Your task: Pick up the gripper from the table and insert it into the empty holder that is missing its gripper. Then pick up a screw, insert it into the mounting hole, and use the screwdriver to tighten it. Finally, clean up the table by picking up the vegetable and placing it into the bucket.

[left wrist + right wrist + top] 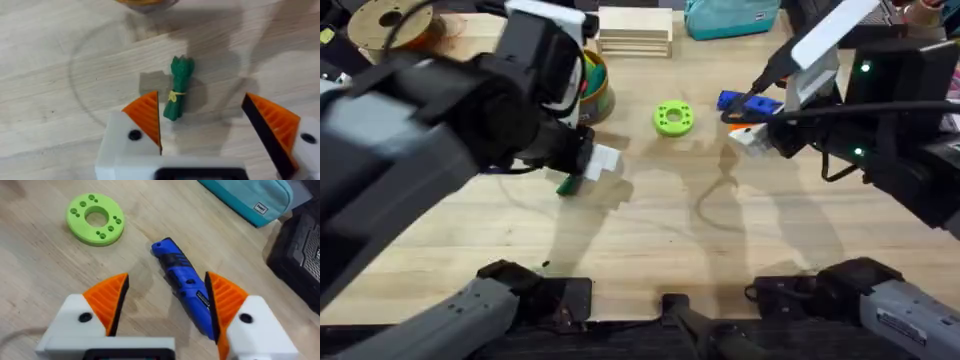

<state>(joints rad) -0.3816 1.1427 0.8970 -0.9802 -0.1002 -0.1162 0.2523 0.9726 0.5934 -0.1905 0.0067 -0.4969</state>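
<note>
The dark-green leafy vegetable (177, 90) lies flat on the wood between the orange pads of my open left gripper (210, 117), closer to one pad (147, 116). From overhead, the left gripper (588, 168) hangs just over the vegetable (565, 185), with the tan-orange bucket (596, 88) right behind it, partly hidden by the arm. My open right gripper (167, 297) straddles the blue screwdriver (183, 281), which rests on the table near one pad. Overhead, the right gripper (752, 135) sits at the screwdriver (745, 101). The loose gripper, holder and screw are out of view.
A lime-green ring disc (672, 118) lies mid-table. Wooden blocks (635, 30) and a teal bag (730, 15) stand at the back, with a brown spool (390, 25) at back left. A black-and-white arm (830, 35) and black equipment (910, 110) crowd the right side.
</note>
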